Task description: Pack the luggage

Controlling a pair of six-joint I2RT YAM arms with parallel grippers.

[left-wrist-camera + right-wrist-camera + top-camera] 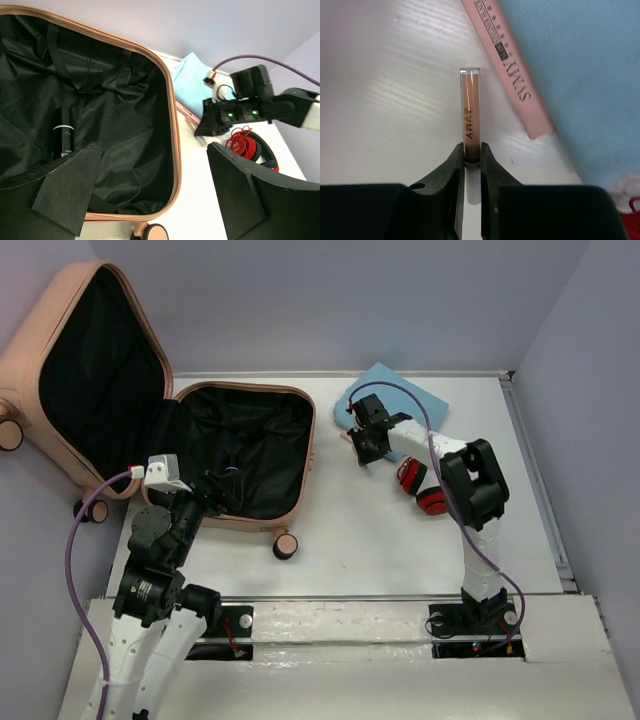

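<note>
Over the luggage [265, 430] gapes the left hand [155, 150]; the right hand [472, 152] pinches a tube [470, 105].

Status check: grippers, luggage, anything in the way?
Right gripper shut on slim tube, over table. Left gripper open at luggage rim. Luggage open, black bottle inside. Pink box beside tube.

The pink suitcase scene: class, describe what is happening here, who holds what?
The right gripper is shut on a slim tan cosmetic tube, beside a pink box and blue cloth on the table. The left gripper hangs open over the open luggage's near edge, where a black tube lies. Red headphones lie outside.
</note>
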